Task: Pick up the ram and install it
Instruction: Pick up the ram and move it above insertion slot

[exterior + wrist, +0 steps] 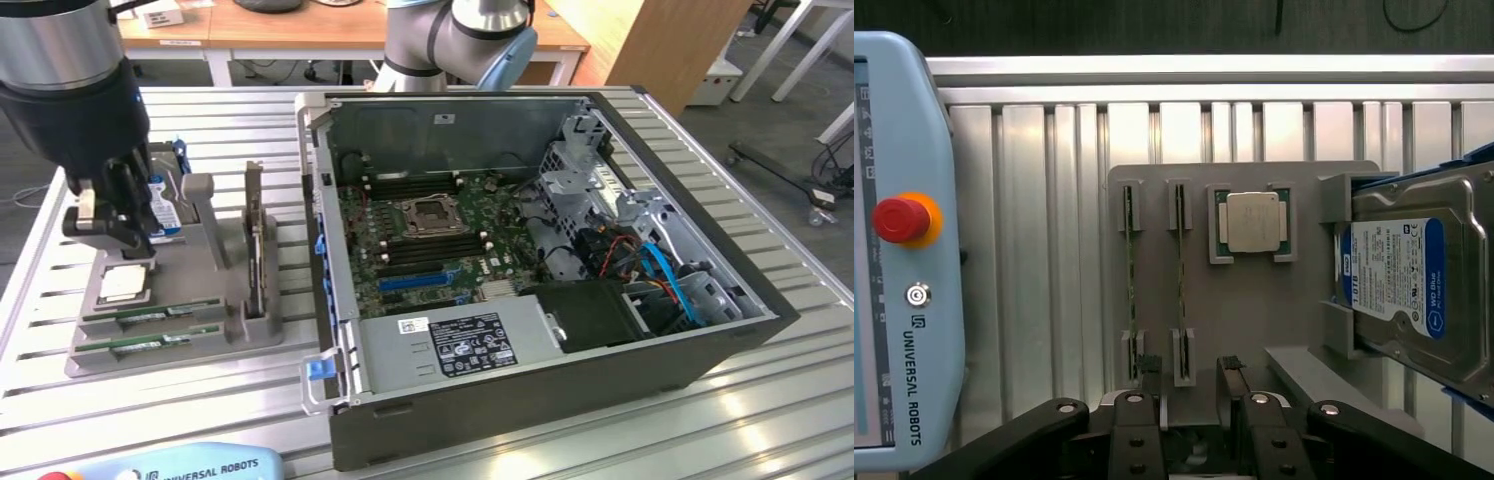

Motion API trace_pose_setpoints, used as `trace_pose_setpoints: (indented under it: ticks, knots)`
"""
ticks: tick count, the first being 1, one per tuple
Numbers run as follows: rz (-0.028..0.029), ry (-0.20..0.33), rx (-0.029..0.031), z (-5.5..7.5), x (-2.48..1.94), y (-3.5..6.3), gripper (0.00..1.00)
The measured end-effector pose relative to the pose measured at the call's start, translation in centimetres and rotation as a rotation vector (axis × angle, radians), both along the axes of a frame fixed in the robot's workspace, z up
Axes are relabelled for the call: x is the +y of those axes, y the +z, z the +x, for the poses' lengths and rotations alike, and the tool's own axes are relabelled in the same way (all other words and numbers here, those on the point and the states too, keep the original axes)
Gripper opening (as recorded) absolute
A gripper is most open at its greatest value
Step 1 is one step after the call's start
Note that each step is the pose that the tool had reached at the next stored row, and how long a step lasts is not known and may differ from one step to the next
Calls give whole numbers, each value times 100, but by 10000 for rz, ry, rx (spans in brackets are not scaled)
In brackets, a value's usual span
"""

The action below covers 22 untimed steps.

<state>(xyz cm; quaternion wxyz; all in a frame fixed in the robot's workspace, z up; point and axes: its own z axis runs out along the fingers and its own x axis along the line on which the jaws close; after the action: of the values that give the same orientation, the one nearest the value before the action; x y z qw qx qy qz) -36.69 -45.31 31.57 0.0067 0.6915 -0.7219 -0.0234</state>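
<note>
Black arm (74,110) points straight down, fingers (1234,385) spread over the ram (1180,265).

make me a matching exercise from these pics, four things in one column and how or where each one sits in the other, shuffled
Things
1. ram sticks
2. processor chip
3. hard drive
4. tool

Place or state
A. lies flat in a square recess of the grey holder
B. open, above the grey holder, holding nothing
C. stand on edge, side by side, in the holder's slots
D. carries a blue and white label, propped in a stand at the holder's side

Pairs: 1-C, 2-A, 3-D, 4-B
</note>
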Motion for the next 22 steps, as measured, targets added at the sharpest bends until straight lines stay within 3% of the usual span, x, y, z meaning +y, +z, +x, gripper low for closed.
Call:
trace_pose_setpoints:
  ticks: [22]
  knots:
    - [0, 1, -1, 0, 0, -71, 36]
